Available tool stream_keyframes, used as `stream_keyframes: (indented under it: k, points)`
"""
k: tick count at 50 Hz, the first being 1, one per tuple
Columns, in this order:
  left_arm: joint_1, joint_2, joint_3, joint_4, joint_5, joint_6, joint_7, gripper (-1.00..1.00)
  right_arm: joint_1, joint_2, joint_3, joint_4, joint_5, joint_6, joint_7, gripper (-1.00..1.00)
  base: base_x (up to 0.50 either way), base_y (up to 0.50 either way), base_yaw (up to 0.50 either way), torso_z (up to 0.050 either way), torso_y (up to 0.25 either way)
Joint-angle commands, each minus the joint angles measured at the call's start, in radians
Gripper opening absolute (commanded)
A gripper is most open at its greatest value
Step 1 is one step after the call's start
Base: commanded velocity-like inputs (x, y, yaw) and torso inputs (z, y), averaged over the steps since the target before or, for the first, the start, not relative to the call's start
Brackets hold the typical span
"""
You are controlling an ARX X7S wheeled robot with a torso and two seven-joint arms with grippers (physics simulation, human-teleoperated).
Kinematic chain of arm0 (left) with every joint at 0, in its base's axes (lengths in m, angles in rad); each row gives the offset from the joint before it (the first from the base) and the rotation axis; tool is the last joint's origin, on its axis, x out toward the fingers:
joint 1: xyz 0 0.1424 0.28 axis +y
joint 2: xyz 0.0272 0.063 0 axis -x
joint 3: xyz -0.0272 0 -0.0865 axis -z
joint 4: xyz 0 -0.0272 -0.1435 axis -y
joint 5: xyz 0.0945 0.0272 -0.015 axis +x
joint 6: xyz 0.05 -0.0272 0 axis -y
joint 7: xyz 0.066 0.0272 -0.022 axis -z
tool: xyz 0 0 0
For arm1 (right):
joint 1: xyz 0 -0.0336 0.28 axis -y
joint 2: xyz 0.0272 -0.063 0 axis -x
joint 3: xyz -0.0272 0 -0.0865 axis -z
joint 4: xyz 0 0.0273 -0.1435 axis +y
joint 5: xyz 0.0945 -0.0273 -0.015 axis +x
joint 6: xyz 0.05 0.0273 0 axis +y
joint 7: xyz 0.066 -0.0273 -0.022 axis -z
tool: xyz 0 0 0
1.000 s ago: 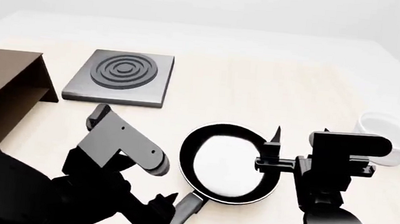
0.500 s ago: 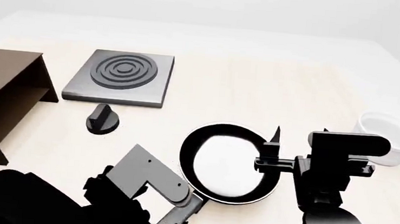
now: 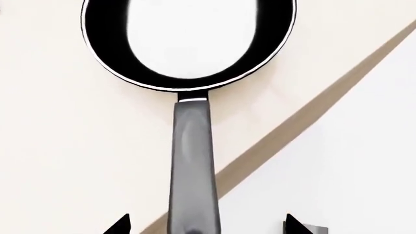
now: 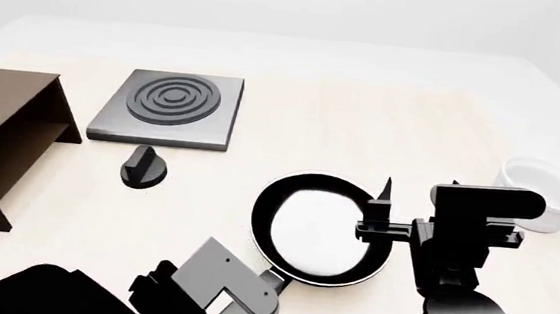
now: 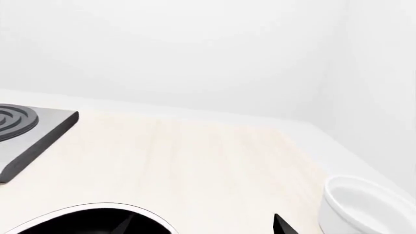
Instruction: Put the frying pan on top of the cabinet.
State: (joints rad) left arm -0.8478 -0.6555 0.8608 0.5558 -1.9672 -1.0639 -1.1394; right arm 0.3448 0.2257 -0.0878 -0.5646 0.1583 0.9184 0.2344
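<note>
Near the counter's (image 4: 364,126) front edge, at five o'clock from the hob (image 4: 168,108), sits the frying pan (image 4: 319,229). Released, the left claw (image 3: 204,225) straddles its handle; best to clench squarely before lifting toward the cabinet (image 4: 2,144) at nine o'clock. Right claw (image 5: 201,225) hangs released.

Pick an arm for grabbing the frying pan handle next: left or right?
Left. In its wrist view the left gripper is open with its fingertips either side of the frying pan handle's end. The right gripper hovers over the pan's far rim, away from the handle. The cabinet also sits on the left.
</note>
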Motion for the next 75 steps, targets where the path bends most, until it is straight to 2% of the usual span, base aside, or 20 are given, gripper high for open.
stream_keyframes:
  k: [1,32,33,52,64,75]
  points:
    - [0.029,0.016,0.025,-0.048,0.061,-0.012,0.038,1.0,0.003,0.002,0.002,0.001,0.005,0.006,0.007,1.0,0.0,0.0,0.0,0.0,0.0]
    - [0.124,0.048,0.093,-0.216,0.277,-0.009,0.176,1.0,0.004,0.01,-0.003,0.006,0.015,-0.001,0.021,1.0,0.0,0.0,0.0,0.0,0.0]
    - [0.124,0.046,0.089,-0.21,0.285,-0.004,0.176,-1.0,0.004,0.011,-0.004,0.006,0.015,0.0,0.022,1.0,0.0,0.0,0.0,0.0,0.0]
    - [0.115,0.034,0.089,-0.182,0.304,0.004,0.161,-1.0,0.003,0.014,-0.006,0.006,0.022,-0.002,0.03,1.0,0.0,0.0,0.0,0.0,0.0]
    - [0.011,-0.067,-0.012,-0.078,0.2,0.023,0.102,-1.0,0.007,0.014,0.012,-0.001,0.033,0.006,0.038,1.0,0.0,0.0,0.0,0.0,0.0]
    - [-0.042,-0.158,-0.082,-0.089,0.161,0.042,0.126,-1.0,0.006,0.017,0.006,-0.001,0.034,0.006,0.044,1.0,0.0,0.0,0.0,0.0,0.002]
